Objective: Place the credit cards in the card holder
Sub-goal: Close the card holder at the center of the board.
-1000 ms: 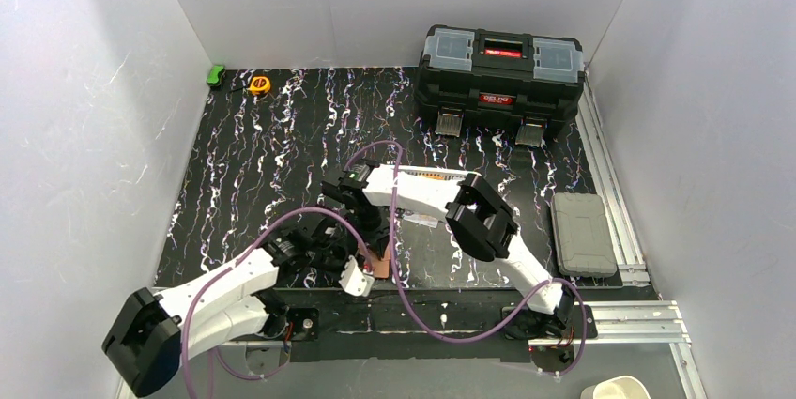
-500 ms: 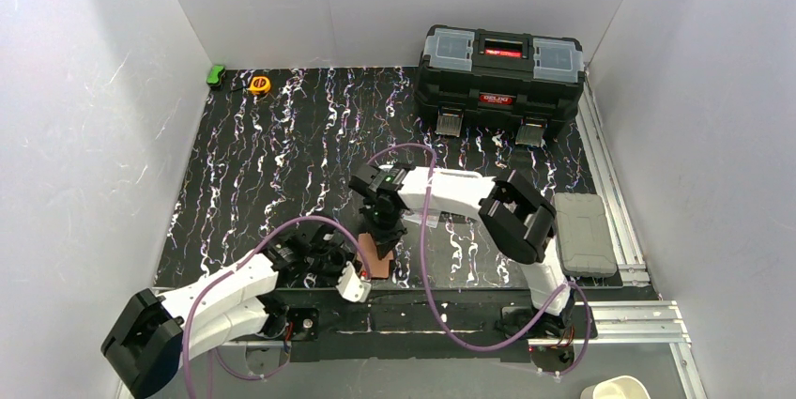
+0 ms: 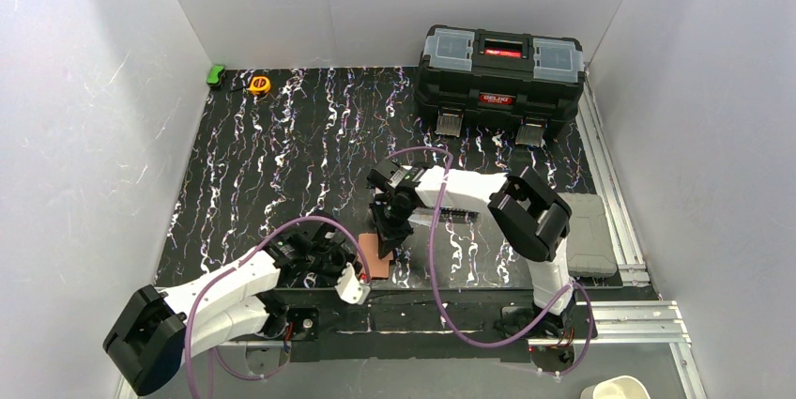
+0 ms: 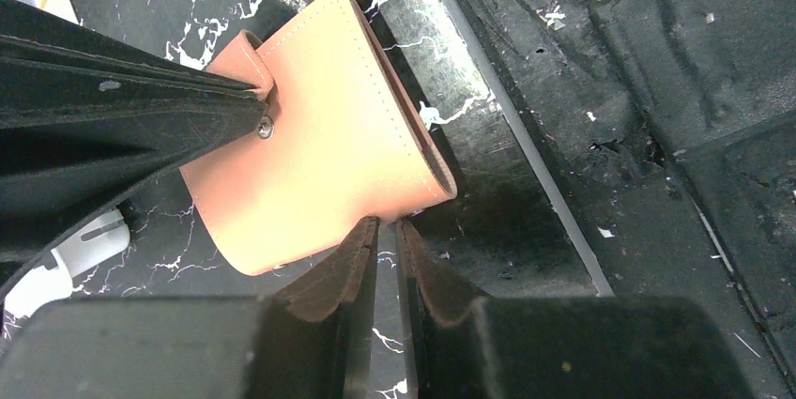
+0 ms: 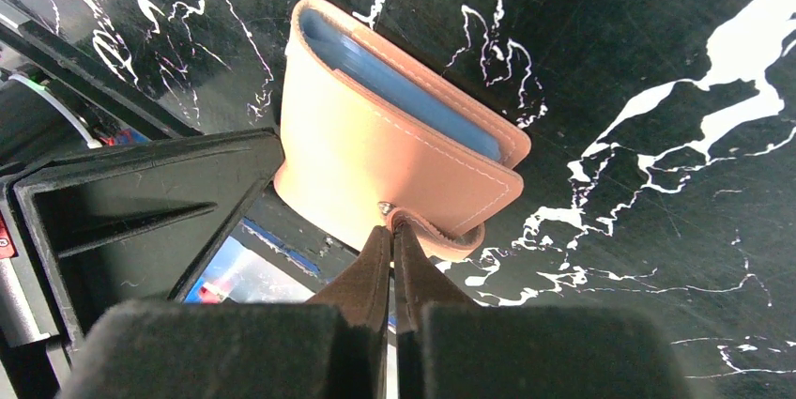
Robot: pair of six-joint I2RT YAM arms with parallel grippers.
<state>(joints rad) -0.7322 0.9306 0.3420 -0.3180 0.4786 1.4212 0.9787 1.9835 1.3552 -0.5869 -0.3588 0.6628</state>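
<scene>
Card holder near the front edge of the desk, between the two tools, folded over with its salmon cover outward. A light blue card shows edge-on inside the fold.

Handling, as judged: the holder looks light and soft, a stitched leather-like cover that will flex and spring open at the fold unless it is pinned. Its smooth face gives little purchase, so a stitched edge or the snap tab is the better place to take hold. The card looks thin, stiff and slick.

Left: left tool, fingers a narrow slit apart, with the desk visible through the gap. The tips meet the holder's lower edge. Whether they pinch that edge cannot be told.

Right: right tool, fingers pressed together with nothing seen between them. The tips bear on the snap tab at its metal stud, against the cover.
</scene>
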